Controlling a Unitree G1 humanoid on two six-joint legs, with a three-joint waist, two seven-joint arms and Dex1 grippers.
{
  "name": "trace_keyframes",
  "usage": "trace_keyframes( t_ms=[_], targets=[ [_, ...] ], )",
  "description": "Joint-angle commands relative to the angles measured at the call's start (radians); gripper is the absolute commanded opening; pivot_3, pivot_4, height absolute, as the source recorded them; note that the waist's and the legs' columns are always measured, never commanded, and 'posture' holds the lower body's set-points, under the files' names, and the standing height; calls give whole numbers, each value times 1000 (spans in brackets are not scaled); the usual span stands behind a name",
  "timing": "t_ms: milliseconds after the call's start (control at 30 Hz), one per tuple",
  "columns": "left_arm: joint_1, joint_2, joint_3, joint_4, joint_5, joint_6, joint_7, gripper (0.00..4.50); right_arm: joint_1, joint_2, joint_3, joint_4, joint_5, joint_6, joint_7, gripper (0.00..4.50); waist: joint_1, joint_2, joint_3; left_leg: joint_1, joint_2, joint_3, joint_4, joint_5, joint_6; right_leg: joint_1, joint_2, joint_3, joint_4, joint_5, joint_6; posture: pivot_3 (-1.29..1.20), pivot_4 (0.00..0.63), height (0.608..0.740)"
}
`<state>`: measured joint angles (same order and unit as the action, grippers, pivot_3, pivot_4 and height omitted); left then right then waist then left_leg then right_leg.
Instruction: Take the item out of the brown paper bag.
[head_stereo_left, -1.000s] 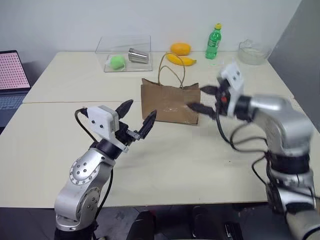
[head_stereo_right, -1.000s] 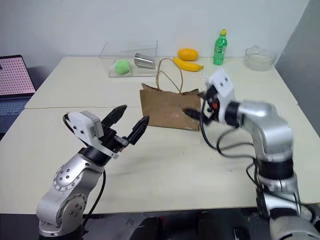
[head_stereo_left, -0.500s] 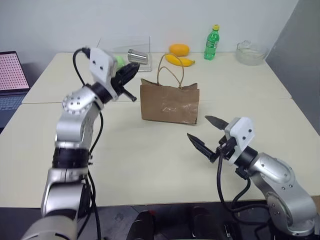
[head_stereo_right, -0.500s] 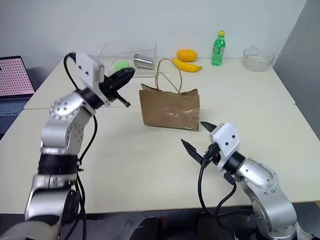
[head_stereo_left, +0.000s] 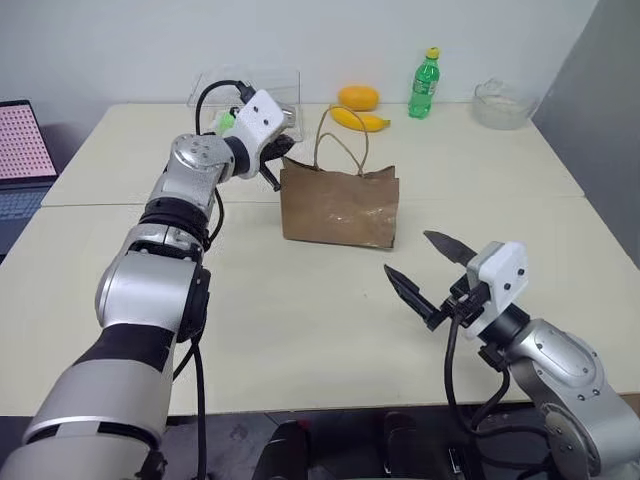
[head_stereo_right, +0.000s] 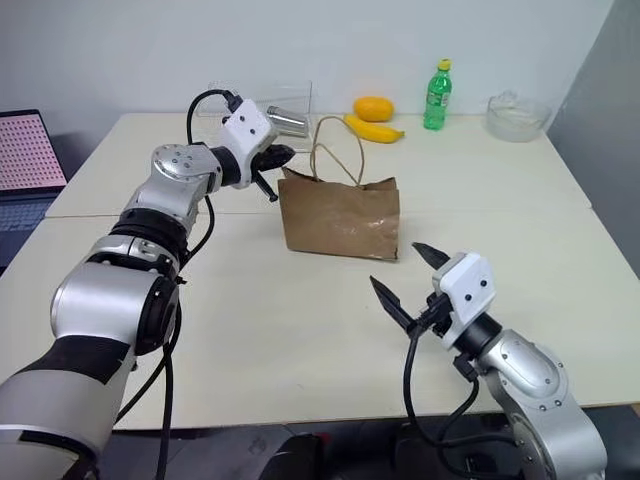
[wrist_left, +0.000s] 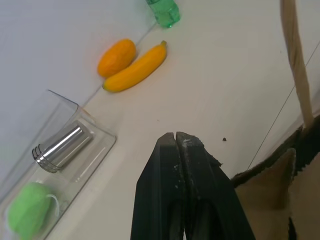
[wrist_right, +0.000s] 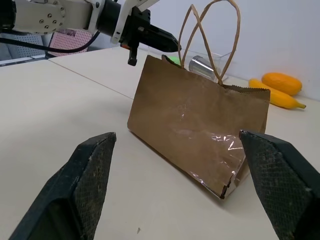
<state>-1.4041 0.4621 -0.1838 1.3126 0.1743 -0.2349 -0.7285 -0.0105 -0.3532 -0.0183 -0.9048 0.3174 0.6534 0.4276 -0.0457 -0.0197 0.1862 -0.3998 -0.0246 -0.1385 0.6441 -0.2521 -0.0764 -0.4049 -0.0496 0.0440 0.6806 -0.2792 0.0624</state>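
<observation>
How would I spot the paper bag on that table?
Look at the middle of the cream table. The brown paper bag stands there upright, apart from the fruit and bottle along the far edge. It alone has thin tan loop handles and a shiny tape patch.

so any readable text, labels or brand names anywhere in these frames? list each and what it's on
None can be read.
Green bottle: has a label band, too small to read.
Laptop screen: a pink dotted pattern, no legible characters.
Paper bag: plain brown with a shiny tape patch, no print visible.
Metal cup in the clear tray: no marking visible.
</observation>
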Motion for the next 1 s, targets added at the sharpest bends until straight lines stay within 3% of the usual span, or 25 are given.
trace_keyframes(
  t_ms=[33,167,333,533,700,800,1000],
  targets=[
    [-43,-5,-25,8,52,-38,-60,21,5,-11,-19,-79,28,0,-22,4169,-4,0,0,0,0,0,0,0,0,0,0,0,0,0,0,0,150,740],
    [-25,12,-60,13,97,-42,-247,21,7,-31,-26,-102,49,26,-41,4169,-10,0,0,0,0,0,0,0,0,0,0,0,0,0,0,0,150,740],
    [-12,36,-60,11,115,-41,-341,21,-6,-48,-35,-107,68,43,-61,4169,-13,0,0,0,0,0,0,0,0,0,0,0,1,0,0,0,150,740],
    [-9,59,-12,-16,53,-14,-578,21,-24,-76,-52,-107,110,59,-67,4169,-14,0,0,0,0,0,0,0,0,0,0,0,1,0,0,0,150,740],
    [49,113,1,-127,-26,62,-874,21,-11,-102,-65,-104,144,61,-61,4169,-17,0,0,0,1,0,0,0,0,0,0,0,1,0,0,0,150,740],
    [146,165,-82,-292,-127,128,-886,21,-4,-116,-62,-98,162,58,-58,4169,-18,0,0,1,1,0,0,0,0,0,1,0,2,0,0,0,150,740],
    [421,373,-230,-830,-403,397,-886,21,3,-136,-49,-87,180,52,-50,4169,-26,0,0,1,2,-1,1,0,0,0,1,1,3,0,0,0,150,740]
  ],
)
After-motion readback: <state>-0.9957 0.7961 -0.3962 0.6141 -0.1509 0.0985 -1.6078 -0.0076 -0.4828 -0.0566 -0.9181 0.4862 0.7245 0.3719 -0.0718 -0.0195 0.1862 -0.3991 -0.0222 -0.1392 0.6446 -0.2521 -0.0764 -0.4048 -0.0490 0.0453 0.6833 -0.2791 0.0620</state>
